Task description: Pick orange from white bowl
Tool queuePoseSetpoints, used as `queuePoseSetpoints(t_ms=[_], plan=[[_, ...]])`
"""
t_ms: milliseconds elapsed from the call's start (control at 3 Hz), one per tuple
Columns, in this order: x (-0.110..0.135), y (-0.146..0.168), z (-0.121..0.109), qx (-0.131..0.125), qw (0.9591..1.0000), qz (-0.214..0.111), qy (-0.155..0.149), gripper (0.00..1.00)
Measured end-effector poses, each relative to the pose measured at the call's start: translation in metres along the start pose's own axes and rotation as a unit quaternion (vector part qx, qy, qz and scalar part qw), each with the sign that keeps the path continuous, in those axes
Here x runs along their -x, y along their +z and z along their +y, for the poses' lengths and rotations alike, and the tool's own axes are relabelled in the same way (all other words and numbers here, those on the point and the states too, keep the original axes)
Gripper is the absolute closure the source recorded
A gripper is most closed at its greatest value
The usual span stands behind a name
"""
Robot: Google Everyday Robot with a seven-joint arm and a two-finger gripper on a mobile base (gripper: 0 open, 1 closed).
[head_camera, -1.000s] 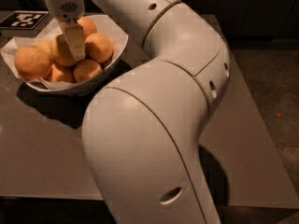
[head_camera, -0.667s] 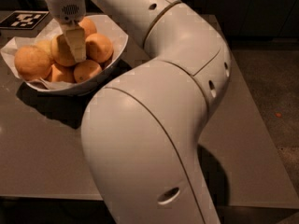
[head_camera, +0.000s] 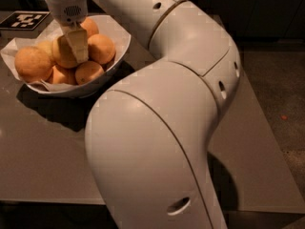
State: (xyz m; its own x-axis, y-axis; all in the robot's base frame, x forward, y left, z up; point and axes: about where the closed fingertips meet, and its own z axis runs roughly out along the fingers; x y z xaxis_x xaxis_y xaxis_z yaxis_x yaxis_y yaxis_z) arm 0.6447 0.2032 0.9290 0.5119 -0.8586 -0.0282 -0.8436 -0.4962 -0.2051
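The white bowl (head_camera: 120,46) stands at the table's far left, lined with crinkled white paper and filled with several oranges. My gripper (head_camera: 75,43) reaches straight down into the middle of the bowl. It lies against the central orange (head_camera: 63,52), between the left orange (head_camera: 32,63) and the right orange (head_camera: 102,48). A further orange (head_camera: 88,71) lies at the front. Part of the central orange is hidden by the gripper.
My large white arm (head_camera: 167,109) fills the middle of the view and hides much of the grey table (head_camera: 43,151). A black-and-white marker tag (head_camera: 24,20) lies behind the bowl at the far left. The floor (head_camera: 281,104) shows beyond the table's right edge.
The gripper has partly closed over the bowl. The oranges and the bowl have stayed in place.
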Motion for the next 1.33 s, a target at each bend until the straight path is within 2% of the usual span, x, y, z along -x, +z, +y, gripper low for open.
queuePoseSetpoints(t_ms=[333, 667, 1000, 1333], plan=[[0.000, 0.000, 0.000, 0.000, 1.0000, 0.000, 0.000, 1.00], [0.000, 0.000, 0.000, 0.000, 1.0000, 0.000, 0.000, 1.00], [0.001, -0.021, 0.003, -0.042, 0.9991, -0.006, -0.003, 1.00], [0.003, -0.047, 0.017, -0.081, 0.9966, -0.011, -0.008, 1.00]])
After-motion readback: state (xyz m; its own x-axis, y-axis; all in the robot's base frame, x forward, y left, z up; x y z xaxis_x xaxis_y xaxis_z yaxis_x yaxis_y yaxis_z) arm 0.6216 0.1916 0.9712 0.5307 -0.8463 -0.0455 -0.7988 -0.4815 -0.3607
